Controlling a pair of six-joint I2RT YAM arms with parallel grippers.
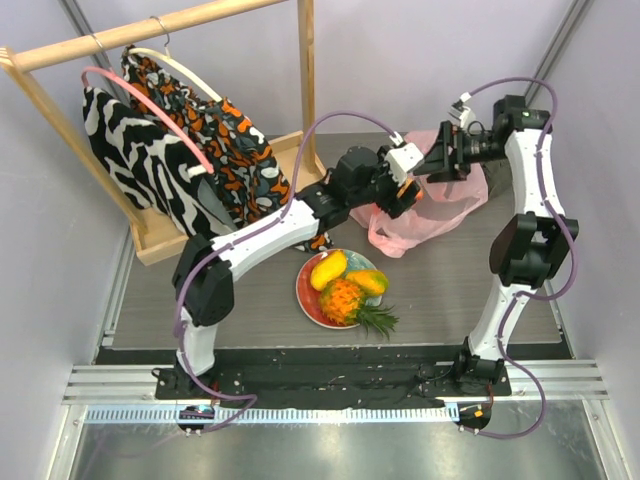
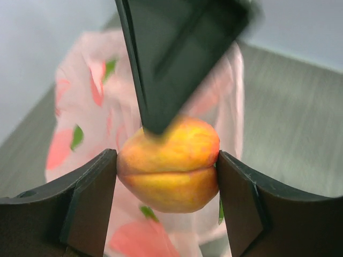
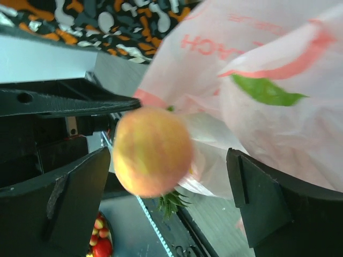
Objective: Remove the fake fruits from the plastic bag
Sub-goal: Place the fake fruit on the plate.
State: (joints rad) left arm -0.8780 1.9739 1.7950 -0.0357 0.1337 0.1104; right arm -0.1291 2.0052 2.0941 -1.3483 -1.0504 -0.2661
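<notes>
Peach-coloured fake fruit [image 2: 169,163] is pinched between the two fingers of the left gripper [image 2: 166,167], held in the air just beside the plastic bag [image 1: 440,210], which lies crumpled toward the far right corner of the table [image 1: 450,290]. The right gripper [image 3: 169,160] is spread wide close by the fruit. A yellow mango [image 1: 328,269] and pineapple [image 1: 345,300] lie on the plate [image 1: 304,300] by the middle of the near edge.

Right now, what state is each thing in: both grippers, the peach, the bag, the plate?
left gripper: shut on the peach
right gripper: open, gripping nothing
peach: held, outside the plastic bag
plastic bag: crumpled, lying on the table
plate: holds the mango and pineapple
</notes>
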